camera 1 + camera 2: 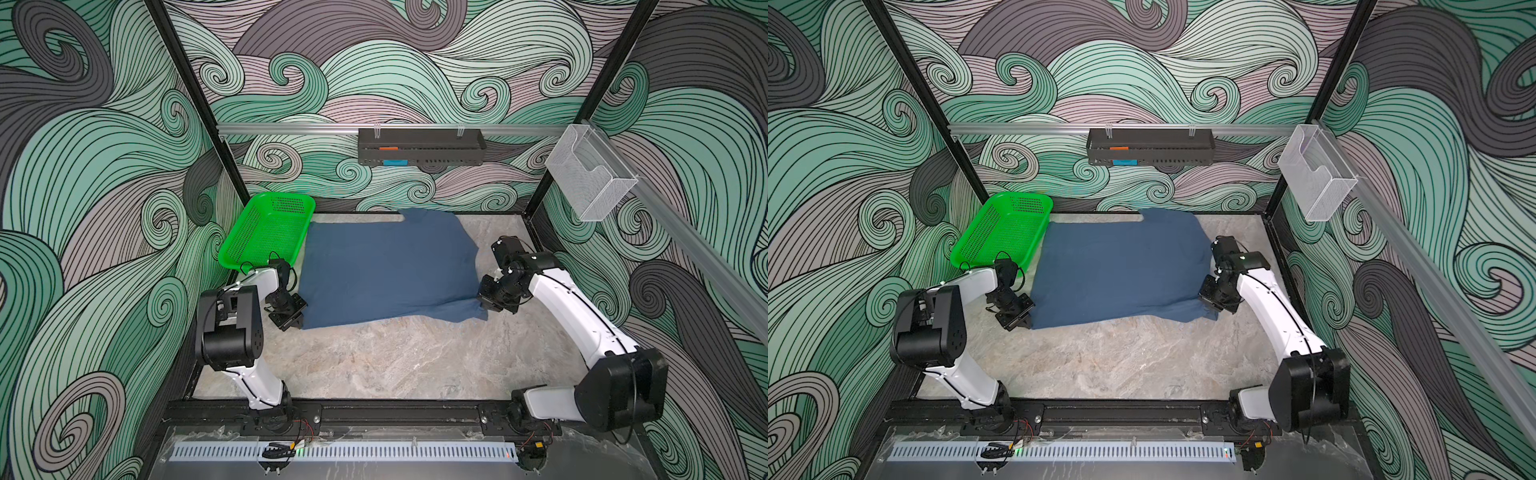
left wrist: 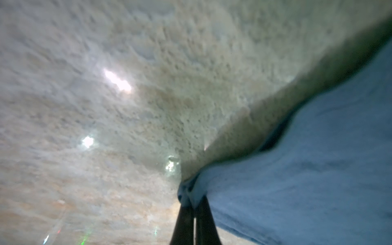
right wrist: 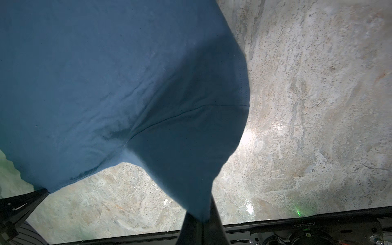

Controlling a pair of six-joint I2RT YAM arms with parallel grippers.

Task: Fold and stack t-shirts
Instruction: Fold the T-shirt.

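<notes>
Wrist views: t-shirt (image 3: 106, 74) between both jaws

your left wrist view is smeared: the table (image 2: 106, 106) grain and the shirt (image 2: 307, 180) hem are only blur. the shirt runs off that picture's edge, and the left gripper (image 2: 192, 198) shows just two fingers (image 2: 182, 222), cut by the frame. in the right wrist view, bunched cloth covers the right gripper (image 3: 201, 220) tips. in both top views the left arm (image 1: 259, 279) hides the basket (image 1: 245, 237) near corner, and the orange and blue bits in the tray (image 1: 419, 145) are too small to name.
</notes>
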